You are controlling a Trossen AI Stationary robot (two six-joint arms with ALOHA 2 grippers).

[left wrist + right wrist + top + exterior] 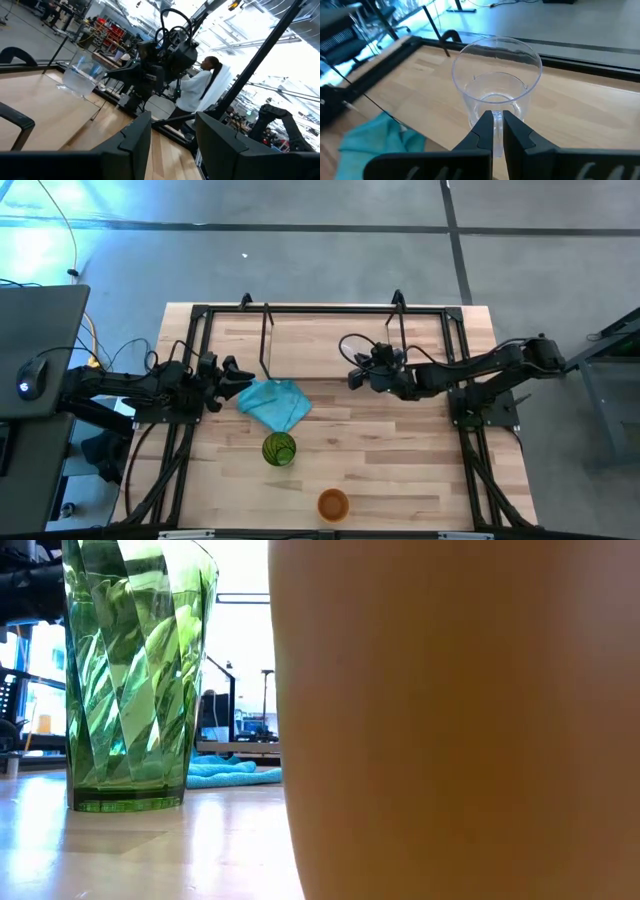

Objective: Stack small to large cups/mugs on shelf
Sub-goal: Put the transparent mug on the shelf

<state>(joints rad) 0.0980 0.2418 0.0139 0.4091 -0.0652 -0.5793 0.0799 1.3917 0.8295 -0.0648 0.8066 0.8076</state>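
A pale wooden tabletop (400, 450) is filling the lower middle of the high view. The right gripper (494, 131) is pinching the near wall of the clear cup (496, 80), probably above the shelf (330, 340). The left gripper (236, 374), jaws spread, is waiting at nine o'clock beside the teal cloth (274, 402). The green cup (279, 449) and orange cup (333, 504) are standing toward six o'clock.

**Materials and surface finishes on the work table**

The tabletop (400, 450) is pale, smooth planked wood with a soft sheen. The green cup (135, 670) is glossy, faceted translucent plastic; the clear cup (496, 82) smooth and transparent; the orange cup (333, 504) opaque. The teal cloth (273, 402) is soft, matt fabric.
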